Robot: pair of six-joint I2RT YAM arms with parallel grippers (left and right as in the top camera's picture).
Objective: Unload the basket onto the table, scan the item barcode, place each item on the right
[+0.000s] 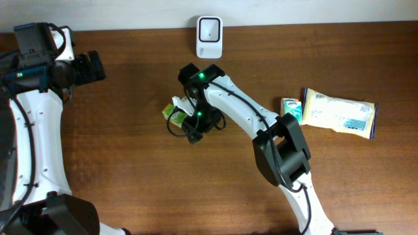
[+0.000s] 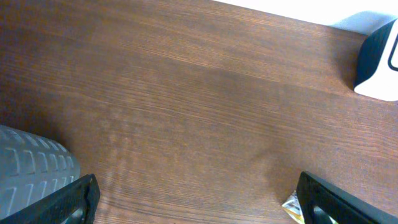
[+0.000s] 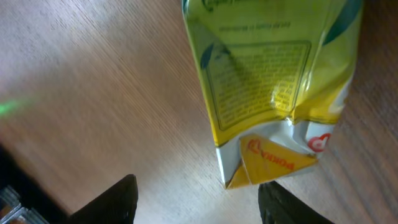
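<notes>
Wood-grain table [image 1: 117, 163] holds the yellow carton [image 1: 175, 112] just below the scanner [image 1: 209, 37], right gripper [image 3: 198, 202] parted just short of its end, left gripper [image 2: 199, 202] wide and idle, so the pickup step seems in hand and next calls for closing and presenting the barcode.

The yellow carton [image 3: 273, 81] ahead of the right jaws carried fine print too small to read. Red lettering on its flap [image 3: 273, 163] was illegible.

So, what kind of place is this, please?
Probably a test bench set up like a shop checkout: a white barcode scanner at the far edge of a wooden table, a yellow carton and a pale packet, worked by robot arms.
</notes>
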